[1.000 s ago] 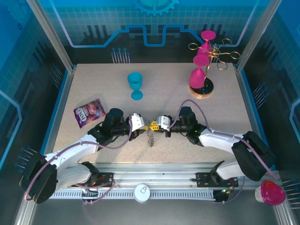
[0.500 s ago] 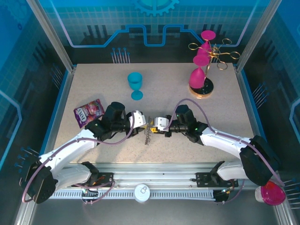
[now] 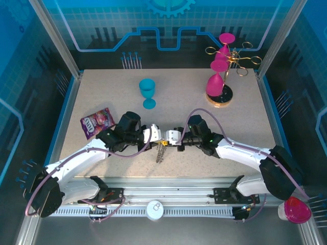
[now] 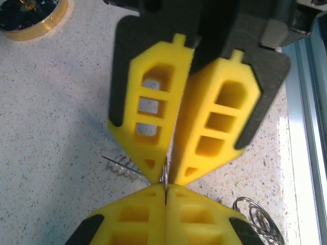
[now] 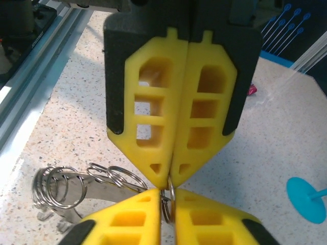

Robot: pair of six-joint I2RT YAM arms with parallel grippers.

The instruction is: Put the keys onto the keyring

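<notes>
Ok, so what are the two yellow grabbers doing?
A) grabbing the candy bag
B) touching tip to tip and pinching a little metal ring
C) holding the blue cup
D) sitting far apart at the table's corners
B: the left gripper and the right gripper meet tip to tip near the table's middle, the left shut on the keyring, the right still closing.

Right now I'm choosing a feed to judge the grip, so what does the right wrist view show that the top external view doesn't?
Right wrist view: close detail. The right end effector is slightly open, its yellow tips meeting the left end effector, which pinches a thin metal ring; the keyring fans its loops out to the left.
Top external view: both whole arms, plus the gold rack with pink goblets.
Shared: the two end effectors tip to tip, the keyring, the blue goblet, the speckled table.
</notes>
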